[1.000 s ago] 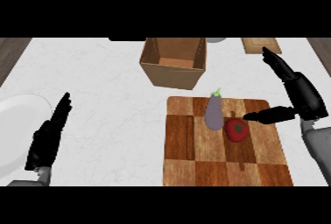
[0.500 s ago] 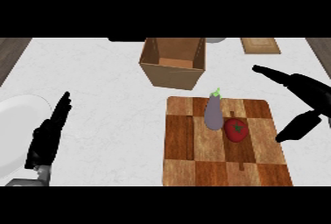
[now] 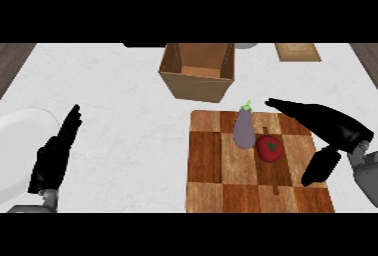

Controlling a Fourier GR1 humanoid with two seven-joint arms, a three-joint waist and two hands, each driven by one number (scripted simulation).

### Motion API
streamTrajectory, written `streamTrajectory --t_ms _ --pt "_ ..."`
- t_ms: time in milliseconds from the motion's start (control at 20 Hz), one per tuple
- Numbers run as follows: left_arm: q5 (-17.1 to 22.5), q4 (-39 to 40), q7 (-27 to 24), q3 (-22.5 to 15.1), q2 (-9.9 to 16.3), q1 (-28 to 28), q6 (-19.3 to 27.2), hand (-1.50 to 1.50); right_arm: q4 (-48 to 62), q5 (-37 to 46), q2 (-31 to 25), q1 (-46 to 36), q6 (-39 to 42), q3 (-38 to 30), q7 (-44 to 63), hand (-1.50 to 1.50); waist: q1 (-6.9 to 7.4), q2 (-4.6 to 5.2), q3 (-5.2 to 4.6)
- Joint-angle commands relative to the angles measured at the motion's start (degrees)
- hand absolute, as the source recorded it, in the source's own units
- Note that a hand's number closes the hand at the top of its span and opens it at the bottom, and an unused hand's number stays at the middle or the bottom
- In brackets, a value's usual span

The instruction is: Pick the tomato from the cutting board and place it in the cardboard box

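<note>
A red tomato (image 3: 270, 148) lies on the checkered wooden cutting board (image 3: 221, 170), right beside a purple eggplant (image 3: 244, 128). The open cardboard box (image 3: 198, 71) stands behind the board, towards the counter's far side. My right hand (image 3: 334, 129) hovers open just right of the tomato, fingers stretched over the board's far right corner and thumb pointing down over the board's right side; it is not touching the tomato. My left hand (image 3: 53, 158) rests open at the left, fingers up.
A white plate (image 3: 18, 145) lies at the left edge, partly under my left hand. A small wooden board (image 3: 297, 51) sits at the far right, and a dark object shows behind the box.
My right hand has come in and down towards the tomato, its fingers spreading over the board's right side. The left hand, tomato and eggplant have not moved.
</note>
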Motion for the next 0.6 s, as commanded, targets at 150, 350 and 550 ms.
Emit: streamTrajectory --t_ms 150,350,550 --pt "-3.2 -3.2 2.4 0.6 -1.8 1.6 -0.7 0.0 1.3 9.3 6.1 3.2 0.6 -1.9 0.8 -1.5 0.16 0.07 0.05" --pt "-3.4 2.0 -1.3 1.3 -3.9 -0.7 -1.7 0.0 -0.4 12.6 6.4 5.2 3.0 -1.9 2.7 -1.5 -0.06 0.09 0.04" --pt "-3.5 -1.8 0.3 4.5 -2.6 1.4 -3.7 0.0 1.7 15.2 8.7 5.5 4.7 -6.1 -0.8 -1.5 0.09 0.07 0.05"
